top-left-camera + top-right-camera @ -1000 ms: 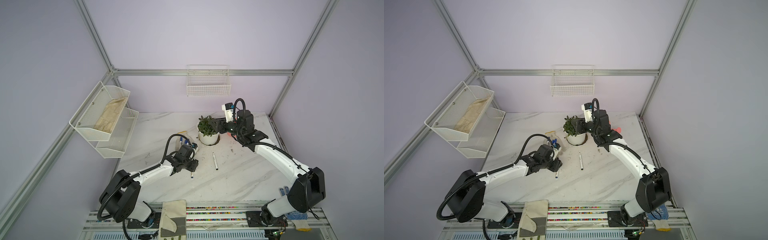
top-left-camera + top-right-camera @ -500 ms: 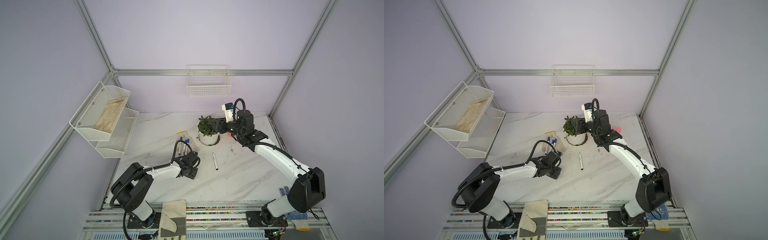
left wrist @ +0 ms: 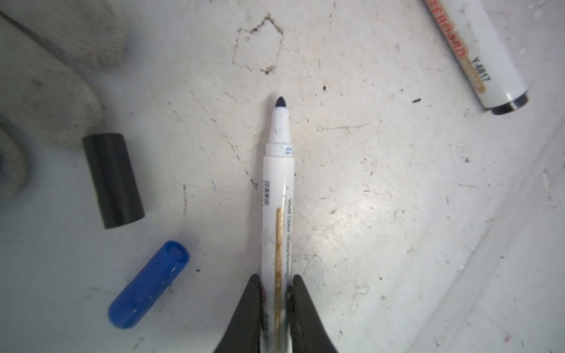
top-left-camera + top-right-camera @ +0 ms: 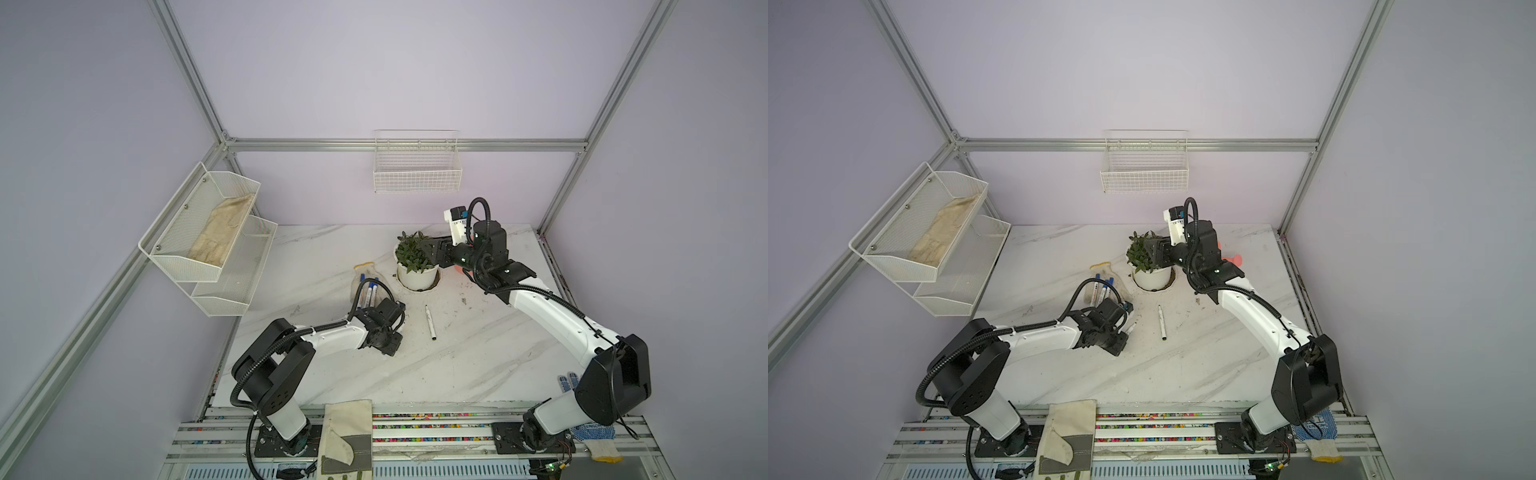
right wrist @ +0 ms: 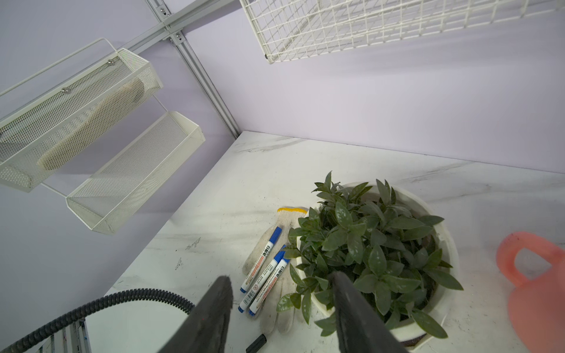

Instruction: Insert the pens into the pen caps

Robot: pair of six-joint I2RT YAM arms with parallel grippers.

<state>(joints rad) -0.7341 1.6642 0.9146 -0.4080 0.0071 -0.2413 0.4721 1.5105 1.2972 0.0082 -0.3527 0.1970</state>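
Clamped shut now, the left gripper (image 3: 276, 279): a moment ago its jaws stood apart, and now they pinch the barrel of an uncapped pen (image 3: 278, 189), dark blue tip pointing away from the fingers, low at the marble counter (image 4: 478, 353). Lifted or resting, I can't tell. The right arm hasn't budged, and the right gripper (image 5: 281, 277) hangs empty with its jaws apart above the potted plant (image 4: 415, 253). Beside the pot lies a white glove (image 5: 275, 318) with a yellow cuff. On it sit three capped pens (image 5: 263, 276) with blue caps; their red lettering and barcodes are too small to read. A lone pen (image 4: 430, 322) lies on bare counter between the arms, and the left wrist view catches "Y-6817" on it, plus a black end plug. The held pen's print starts "Vivid Color". Near it, loose on their sides and apart from each other, lie a black cap (image 3: 113, 180) and a blue cap (image 3: 149, 284).
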